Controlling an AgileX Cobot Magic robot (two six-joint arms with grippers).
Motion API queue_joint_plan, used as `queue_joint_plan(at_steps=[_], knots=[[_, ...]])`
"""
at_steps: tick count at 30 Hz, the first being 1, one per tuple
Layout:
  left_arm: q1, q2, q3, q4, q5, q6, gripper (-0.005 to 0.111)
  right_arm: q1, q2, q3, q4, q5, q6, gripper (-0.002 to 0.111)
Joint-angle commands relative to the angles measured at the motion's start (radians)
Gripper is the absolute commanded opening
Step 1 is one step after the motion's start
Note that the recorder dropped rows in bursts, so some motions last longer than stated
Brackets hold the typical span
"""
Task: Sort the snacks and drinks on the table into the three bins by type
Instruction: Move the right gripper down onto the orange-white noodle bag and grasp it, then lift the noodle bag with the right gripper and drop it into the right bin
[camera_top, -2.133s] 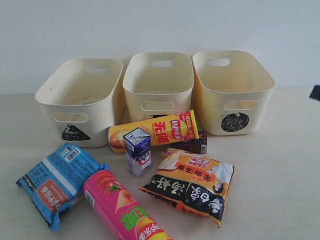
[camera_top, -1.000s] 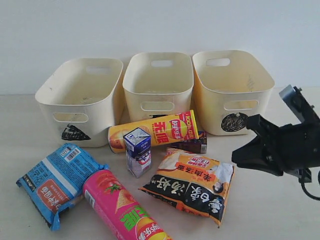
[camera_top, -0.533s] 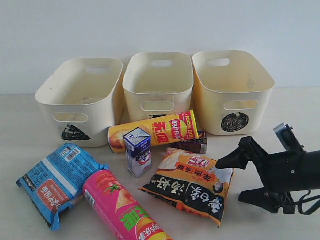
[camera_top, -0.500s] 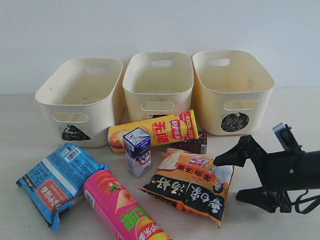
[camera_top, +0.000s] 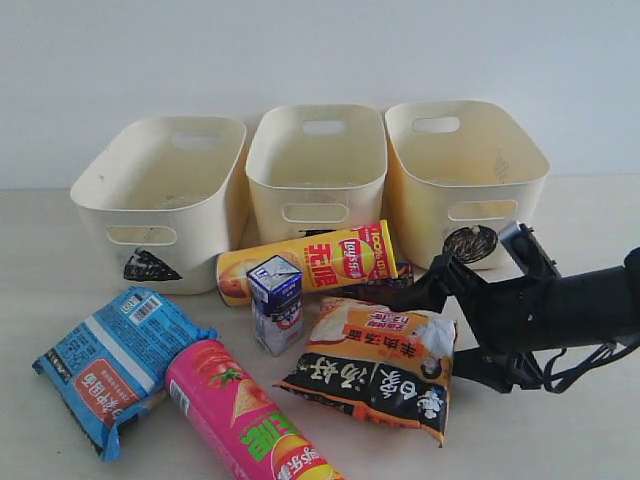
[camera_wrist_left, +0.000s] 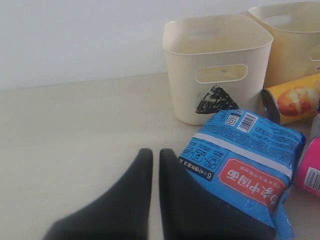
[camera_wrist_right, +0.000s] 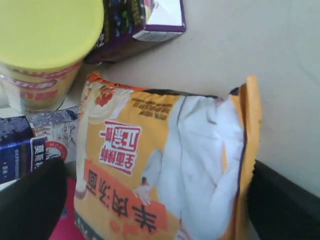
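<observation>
Now we note that the right gripper (camera_top: 441, 328), jaws spread, has moved in from the desk's right edge to straddle the orange bag (camera_top: 375, 365) near the front edge, apparently readying its pickup.

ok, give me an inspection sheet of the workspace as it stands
Surface: table pale, faint grain, no spills seen.
Job's things: triangle bin, middle bin, circle bin show nothing inside; yellow tube, pink tube lying down; blue packet, orange bag flat; purple carton upright; brown carton behind the bag.
Clutter: nothing seen.
Grippers: right gripper open, straddling the orange bag's end; left gripper shut, empty, beside the blue packet.
Cables: black cable loops under the right arm.
Surroundings: plain white wall.
</observation>
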Motion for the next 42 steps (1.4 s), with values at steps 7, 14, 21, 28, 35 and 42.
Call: queue_joint_plan(at_steps=[7,14,21,28,35,42], knots=[[-0.001,-0.004,0.003,-0.002,-0.002,-0.007,0.004,0.017,0.036,-0.015,-0.045,-0.188,-0.002,0.036],[-0.001,-0.004,0.003,-0.002,-0.002,-0.007,0.004,0.015,0.034,-0.015,-0.045,-0.206,-0.037,0.000],[-0.001,-0.004,0.003,-0.002,-0.002,-0.007,0.004,0.015,0.012,-0.013,-0.047,-0.204,-0.066,0.000],[-0.001,-0.004,0.003,-0.002,-0.002,-0.007,0.004,0.013,-0.090,-0.013,-0.098,-0.203,-0.068,0.000],[-0.001,-0.004,0.003,-0.002,-0.002,-0.007,0.004,0.013,-0.178,-0.013,-0.169,-0.147,-0.055,0.000],[-0.001,-0.004,0.003,-0.002,-0.002,-0.007,0.004,-0.044,-0.188,-0.013,-0.178,0.016,-0.053,0.000]])
